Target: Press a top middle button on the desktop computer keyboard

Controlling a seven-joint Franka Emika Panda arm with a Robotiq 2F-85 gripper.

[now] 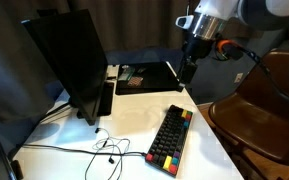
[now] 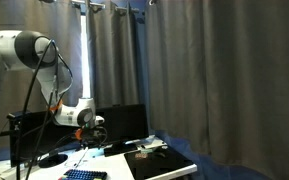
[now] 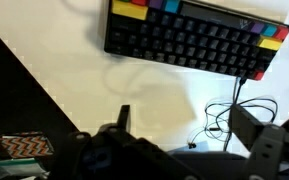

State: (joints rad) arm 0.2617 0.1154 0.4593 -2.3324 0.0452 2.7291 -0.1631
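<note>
The compact black keyboard (image 1: pixel 170 135) lies on the white table near its front edge, with red, yellow, green and blue keys along its edges. It also shows at the top of the wrist view (image 3: pixel 194 40) and partly at the bottom edge of an exterior view (image 2: pixel 84 175). My gripper (image 1: pixel 189 70) hangs in the air above the back of the table, well apart from the keyboard. In the wrist view its two fingers (image 3: pixel 184 125) stand wide apart with nothing between them. It also shows in an exterior view (image 2: pixel 96 128).
A dark monitor (image 1: pixel 69 60) stands at the table's left. A flat black mat (image 1: pixel 149 75) lies at the back to one side of the gripper. Thin black cables with earphones (image 1: pixel 104 148) lie beside the keyboard. A brown wooden chair (image 1: pixel 259 115) stands at the right.
</note>
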